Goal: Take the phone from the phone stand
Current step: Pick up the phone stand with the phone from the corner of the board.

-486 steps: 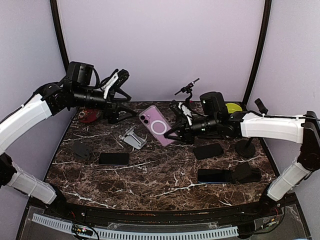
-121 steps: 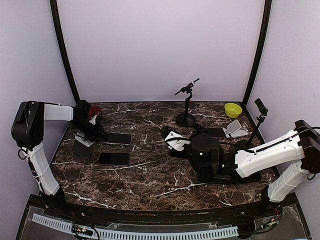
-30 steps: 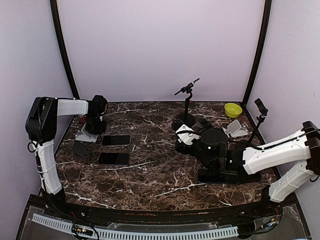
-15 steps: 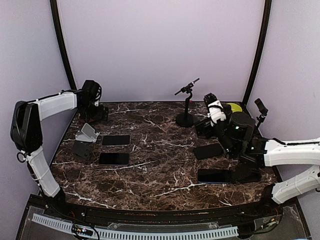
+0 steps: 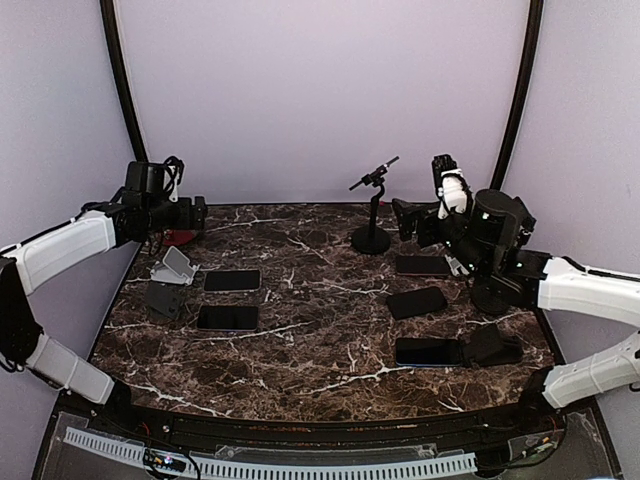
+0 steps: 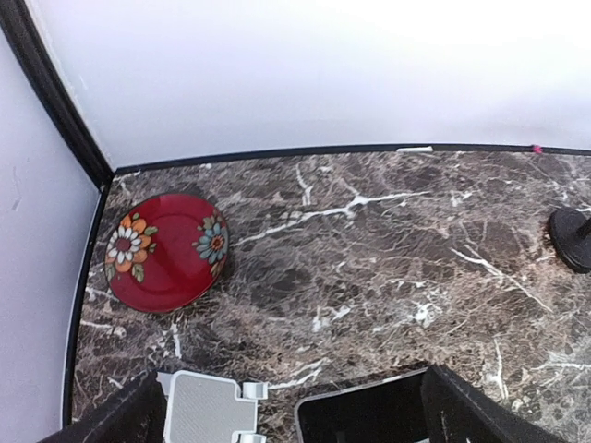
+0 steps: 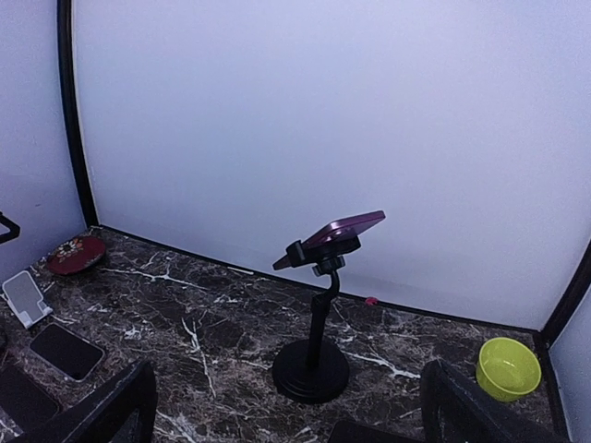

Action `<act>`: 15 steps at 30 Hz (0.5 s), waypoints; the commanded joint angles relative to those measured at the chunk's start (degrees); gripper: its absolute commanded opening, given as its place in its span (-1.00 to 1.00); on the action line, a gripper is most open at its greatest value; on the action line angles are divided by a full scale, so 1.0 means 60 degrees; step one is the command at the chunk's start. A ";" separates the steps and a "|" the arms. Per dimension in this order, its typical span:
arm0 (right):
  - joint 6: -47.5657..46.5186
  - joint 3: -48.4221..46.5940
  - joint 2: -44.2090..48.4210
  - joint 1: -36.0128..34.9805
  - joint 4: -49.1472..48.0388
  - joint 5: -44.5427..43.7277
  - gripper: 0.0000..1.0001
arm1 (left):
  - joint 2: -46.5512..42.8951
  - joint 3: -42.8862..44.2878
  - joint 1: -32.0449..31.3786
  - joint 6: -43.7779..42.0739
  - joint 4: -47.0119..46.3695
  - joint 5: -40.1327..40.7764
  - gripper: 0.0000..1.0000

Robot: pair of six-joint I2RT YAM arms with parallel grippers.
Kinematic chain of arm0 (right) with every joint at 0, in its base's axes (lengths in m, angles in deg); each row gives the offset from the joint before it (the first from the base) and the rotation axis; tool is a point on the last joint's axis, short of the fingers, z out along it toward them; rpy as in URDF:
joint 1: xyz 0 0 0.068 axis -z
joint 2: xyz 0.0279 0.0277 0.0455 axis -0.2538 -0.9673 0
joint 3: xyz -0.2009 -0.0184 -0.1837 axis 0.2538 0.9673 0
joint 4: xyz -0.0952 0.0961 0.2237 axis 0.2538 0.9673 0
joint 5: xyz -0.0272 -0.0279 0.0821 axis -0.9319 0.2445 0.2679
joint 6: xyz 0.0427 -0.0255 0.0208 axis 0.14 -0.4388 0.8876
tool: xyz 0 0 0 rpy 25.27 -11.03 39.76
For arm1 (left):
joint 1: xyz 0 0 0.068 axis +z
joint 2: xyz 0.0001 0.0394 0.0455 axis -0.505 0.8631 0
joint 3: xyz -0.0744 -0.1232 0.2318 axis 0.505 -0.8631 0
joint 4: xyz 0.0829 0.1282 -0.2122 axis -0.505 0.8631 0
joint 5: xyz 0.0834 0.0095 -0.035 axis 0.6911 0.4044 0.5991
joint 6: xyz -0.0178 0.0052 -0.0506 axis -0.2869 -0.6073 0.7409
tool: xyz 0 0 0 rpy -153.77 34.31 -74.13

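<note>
At the back of the marble table (image 5: 320, 345), near its middle, the purple phone (image 7: 349, 224) sits clamped on the head of the black pole stand (image 7: 311, 369). It is tilted, with one end higher than the other (from the top camera it shows only as a thin dark edge). Both arms are apart from it.

The right gripper (image 7: 291, 388) hangs in the air to the right of the stand and faces it, its jaws spread wide and holding nothing. A yellow-green bowl (image 7: 508, 367) stands in the back right corner. Nearer the front on that side, a dark phone (image 5: 430, 351) lies flat with one end against a low black stand (image 5: 495, 345).

The left gripper (image 6: 294, 392) is raised over the back left corner, its jaws also wide apart and empty. Below it are a red flowered plate (image 6: 166, 251) and a silver stand (image 6: 208, 411), with a black phone (image 5: 232, 280) lying flat just beside that stand.
</note>
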 commanded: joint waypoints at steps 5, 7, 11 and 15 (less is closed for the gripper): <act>0.0718 -0.1781 -0.0739 0.0350 0.1977 0.0805 0.99 | -0.1092 -0.0406 -0.0079 -0.1218 -0.1249 -0.1436 0.98; 0.0755 -0.1495 -0.0680 0.0727 0.1494 0.1576 0.99 | -0.1208 -0.0510 -0.0078 -0.1337 -0.1301 -0.1685 0.98; 0.1299 -0.1356 -0.1169 0.1726 0.0693 0.3011 0.99 | -0.1559 -0.0919 -0.0079 -0.1256 -0.1885 -0.2095 0.98; 0.1410 -0.1580 -0.1960 0.2395 0.0232 0.3959 0.99 | -0.1685 -0.0970 -0.0081 -0.1099 -0.1981 -0.2600 0.98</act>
